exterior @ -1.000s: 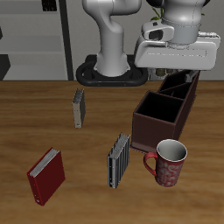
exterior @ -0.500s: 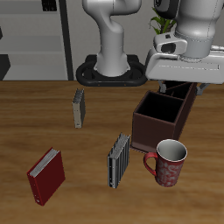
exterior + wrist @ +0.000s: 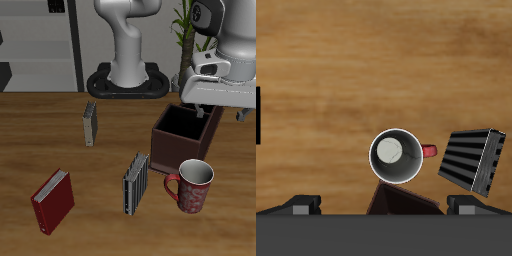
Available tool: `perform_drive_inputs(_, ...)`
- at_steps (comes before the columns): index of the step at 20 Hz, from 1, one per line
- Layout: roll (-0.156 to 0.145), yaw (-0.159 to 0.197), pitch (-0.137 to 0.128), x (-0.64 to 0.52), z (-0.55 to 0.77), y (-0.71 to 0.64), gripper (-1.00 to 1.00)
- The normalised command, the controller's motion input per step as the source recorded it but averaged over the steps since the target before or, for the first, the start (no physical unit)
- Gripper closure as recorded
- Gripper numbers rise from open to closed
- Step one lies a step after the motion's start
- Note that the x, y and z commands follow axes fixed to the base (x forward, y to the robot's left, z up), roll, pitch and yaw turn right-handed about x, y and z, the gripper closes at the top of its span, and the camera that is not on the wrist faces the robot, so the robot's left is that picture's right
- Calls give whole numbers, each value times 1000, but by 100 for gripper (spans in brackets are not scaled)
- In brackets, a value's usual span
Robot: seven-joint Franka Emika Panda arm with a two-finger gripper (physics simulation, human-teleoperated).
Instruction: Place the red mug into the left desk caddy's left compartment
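Upright, round speckled red mug (image 3: pixel 194 187) on wood-grain table (image 3: pixel 60 140), boxy maroon caddy (image 3: pixel 182 135) just behind, hand (image 3: pixel 203 112) spread apart above

The wooden surface (image 3: pixel 40 130) carries five loose things and the robot's dark round base (image 3: pixel 125 80) at its back. Taking the red mug (image 3: pixel 193 186) as landmark: it stands upright near the front edge, handle toward a grey striped book (image 3: pixel 135 182) standing on edge just beside it. The left desk caddy (image 3: pixel 186 133) sits directly behind the mug, close to it. A red book (image 3: pixel 52 200) stands on edge well apart from the mug, beyond the striped book. A small grey book (image 3: pixel 90 123) stands farther back.
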Motion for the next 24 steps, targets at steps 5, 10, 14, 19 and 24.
perform_drive_inputs(5,-8,0,19,87,-284,33,-100)
perform_drive_inputs(10,-2,11,6,75,-298,87,-100)
perform_drive_inputs(14,28,6,-2,61,-384,128,-100)
perform_drive_inputs(19,8,-12,13,36,-240,-18,-100)
perform_drive_inputs(24,3,-5,32,45,-339,-20,-100)
